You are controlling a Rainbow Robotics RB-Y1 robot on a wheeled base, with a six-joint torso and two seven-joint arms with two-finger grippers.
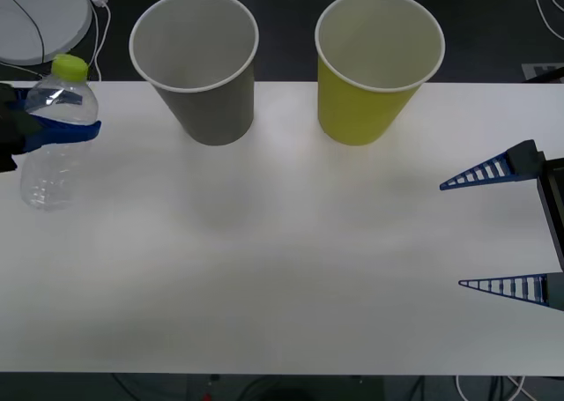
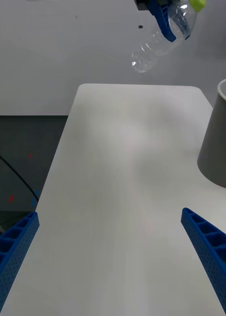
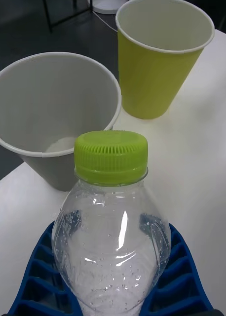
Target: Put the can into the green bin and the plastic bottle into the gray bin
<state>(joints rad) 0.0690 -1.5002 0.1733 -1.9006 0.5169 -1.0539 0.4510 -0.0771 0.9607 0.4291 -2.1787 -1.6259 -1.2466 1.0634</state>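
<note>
Left claw (image 1: 53,132) grasping plastic bottle (image 1: 58,137), tilted above bench (image 1: 282,260) left edge | gray bin (image 1: 198,66), green bin (image 1: 374,66) at rear | right claw (image 1: 498,229) released, idle right.

In the front view the left gripper (image 1: 53,133) runs off the picture's edge, but 1 blue ribbed finger shows across the small clear ribbed plastic bottle with the lime-green cap (image 1: 58,128) and the other through it, and whether that bottle's base touches the white table (image 1: 282,269) cannot be told there. The left wrist view cuts the bottle off below its shoulder, and the bottle hides the near wall of the large gray paper cup (image 3: 54,98). The right wrist view shows only a slice of that gray cup at its edge, and the right gripper (image 2: 110,256) shows only its 2 fingertips at the corners.
</note>
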